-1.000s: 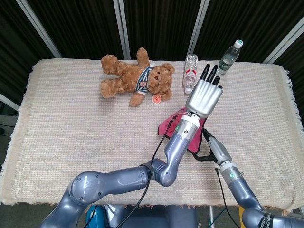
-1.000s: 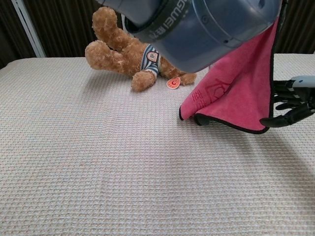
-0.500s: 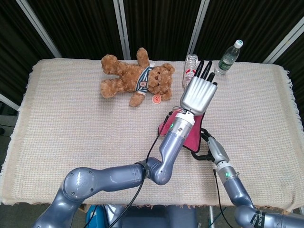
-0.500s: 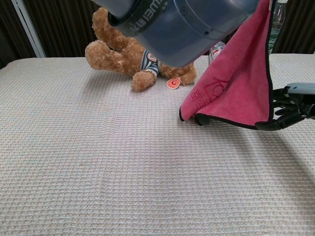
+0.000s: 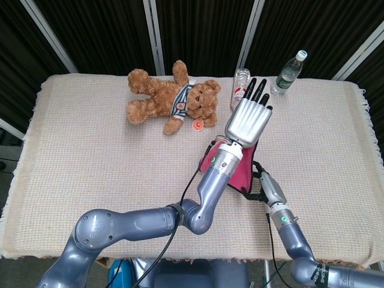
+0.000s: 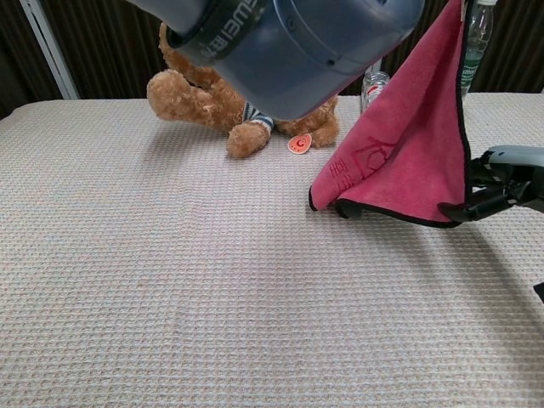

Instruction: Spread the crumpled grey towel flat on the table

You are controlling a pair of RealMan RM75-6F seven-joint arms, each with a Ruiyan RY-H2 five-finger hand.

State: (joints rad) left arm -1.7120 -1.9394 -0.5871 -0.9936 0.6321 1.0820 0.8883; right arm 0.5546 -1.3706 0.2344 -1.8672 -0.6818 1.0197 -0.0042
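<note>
The towel (image 6: 408, 144) is pink with a dark border, not grey. It hangs as a raised sheet right of centre, its lower fold on the table. My left hand (image 5: 246, 120) is above it with fingers stretched forward. The towel's top runs up toward that hand, and the grip itself is hidden beneath the palm. In the chest view my left forearm (image 6: 289, 42) fills the top. My right hand (image 6: 506, 183) is at the towel's lower right corner, a dark finger on the lifted edge. From the head camera the right hand (image 5: 259, 180) is visible to the right of my left forearm, beside the towel (image 5: 240, 177).
A brown teddy bear (image 5: 174, 99) lies at the back middle of the woven cream tablecloth (image 5: 90, 162). One clear bottle (image 5: 240, 87) lies on its side and one green-labelled bottle (image 5: 289, 72) stands at the back right, behind the towel.
My left hand has drifted a little left and the towel hangs taller. The right hand has closed in on the towel's lower right corner.
</note>
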